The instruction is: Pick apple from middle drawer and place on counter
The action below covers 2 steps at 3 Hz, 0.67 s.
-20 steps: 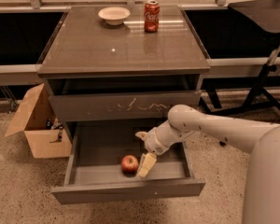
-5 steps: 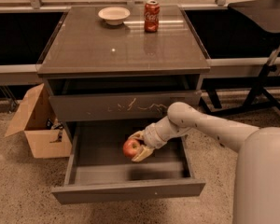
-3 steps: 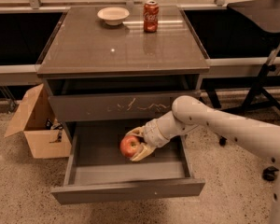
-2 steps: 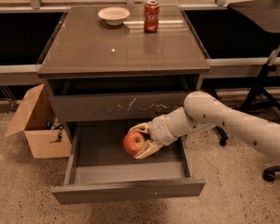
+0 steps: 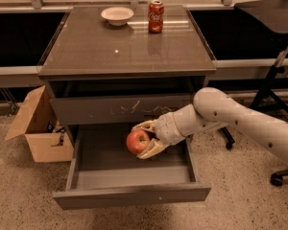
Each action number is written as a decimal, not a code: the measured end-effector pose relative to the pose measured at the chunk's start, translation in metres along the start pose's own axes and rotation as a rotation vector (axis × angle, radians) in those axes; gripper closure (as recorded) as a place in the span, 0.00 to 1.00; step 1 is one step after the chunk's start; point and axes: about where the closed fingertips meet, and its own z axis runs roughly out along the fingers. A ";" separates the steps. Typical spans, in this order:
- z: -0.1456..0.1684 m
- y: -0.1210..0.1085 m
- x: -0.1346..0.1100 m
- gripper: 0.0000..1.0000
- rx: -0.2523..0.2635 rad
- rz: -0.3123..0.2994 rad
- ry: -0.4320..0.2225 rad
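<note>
Clamping the pincer (image 5: pixel 144 140) around the apple (image 5: pixel 137 142) and holding it well above the open middle drawer (image 5: pixel 134 195) floor, toward its far side, with the lift to the worktop (image 5: pixel 125 51) and release there left to do.

High frontal camera looks down on counter (image 5: pixel 125 47), middle drawer (image 5: pixel 132 196), and tool (image 5: pixel 146 140) gripping apple (image 5: pixel 137 142) above it.

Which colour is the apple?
The apple is red, camera view; the pincer holds it over the middle drawer.
</note>
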 end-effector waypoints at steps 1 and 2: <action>-0.053 -0.013 -0.035 1.00 0.037 0.026 -0.074; -0.089 -0.023 -0.054 1.00 0.054 0.038 -0.120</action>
